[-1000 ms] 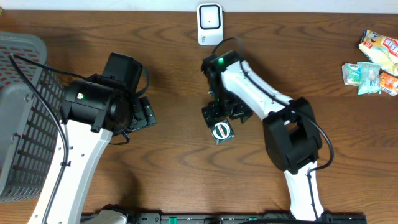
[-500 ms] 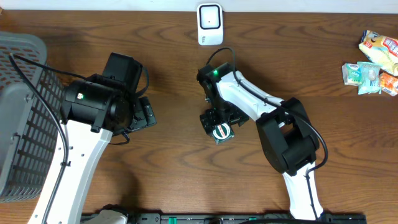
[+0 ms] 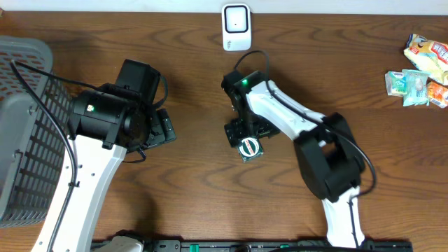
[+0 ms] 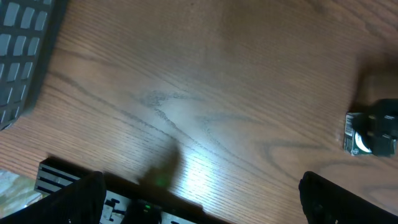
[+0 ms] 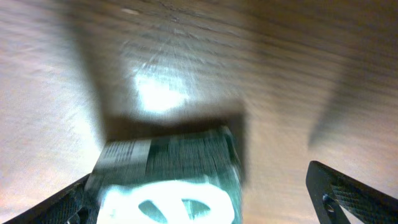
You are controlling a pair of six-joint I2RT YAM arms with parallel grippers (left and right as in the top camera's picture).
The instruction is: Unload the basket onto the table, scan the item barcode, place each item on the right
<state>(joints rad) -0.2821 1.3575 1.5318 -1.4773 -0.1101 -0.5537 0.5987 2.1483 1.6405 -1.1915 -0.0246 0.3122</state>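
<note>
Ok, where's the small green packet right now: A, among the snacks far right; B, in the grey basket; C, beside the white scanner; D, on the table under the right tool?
D: the green packet lies on the wooden table directly beneath the right tool, whose jaws stand open.
</note>
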